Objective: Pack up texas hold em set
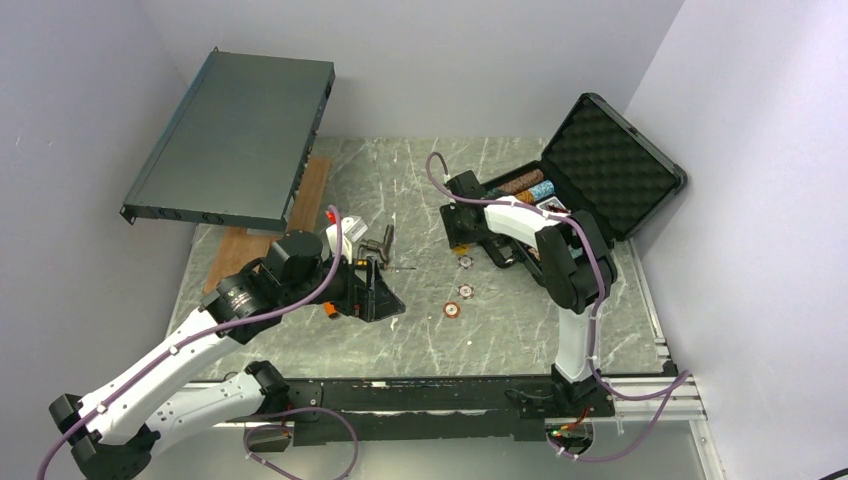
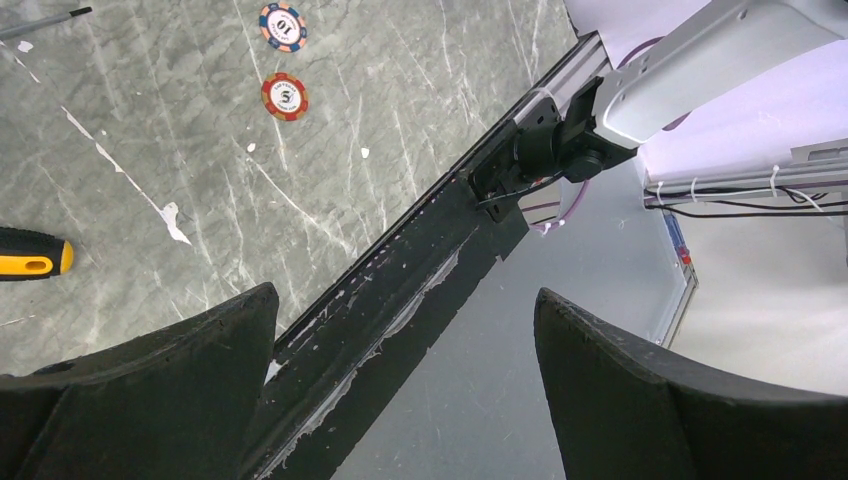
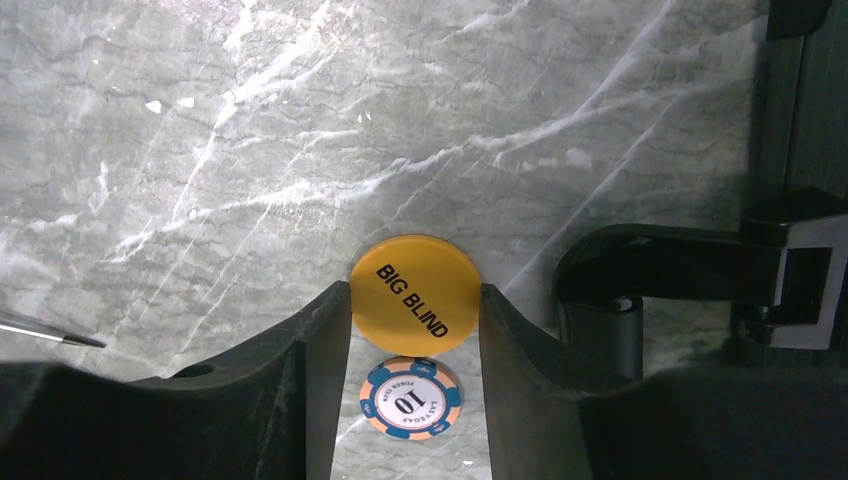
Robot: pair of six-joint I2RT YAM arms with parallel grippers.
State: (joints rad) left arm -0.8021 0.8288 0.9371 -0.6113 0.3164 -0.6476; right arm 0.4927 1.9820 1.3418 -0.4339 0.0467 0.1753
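Overhead view: nearest you, the left arm (image 1: 150, 390) reaches from its base over the grey marbled surface (image 1: 420, 180). Its left claw (image 1: 385, 298) is spread and holds nothing. Loose chips (image 1: 465, 291) lie mid-surface. The black case (image 1: 610, 165) stands open at the far right, with egg-crate foam in its lid and rows of chips (image 1: 525, 185) in its tray. The right claw (image 1: 462, 245) is down just beside the case's near-left corner. A flat metal rack unit (image 1: 235, 140) leans at the far left.

Left wrist view: the blunt black fingers (image 2: 180, 380) stand wide apart over the edge rail (image 2: 430, 240). Two striped chips (image 2: 285, 96) lie well ahead, and a yellow-and-black screwdriver handle (image 2: 30, 255) is off to one side.

Right wrist view: the right claw pinches a yellow button (image 3: 415, 295) marked BIG BLIND by its rim. A blue-and-orange chip (image 3: 410, 398) lies flat just behind it. You cannot tell whether the button is clear of the surface. It is a thin, smooth, hard disc gripped on two small patches of edge, so I judge it could pivot or squirt out if you swing fast. What looks like the case's black handle (image 3: 650, 260) sits just beside one finger, and a sideways move could snag it.
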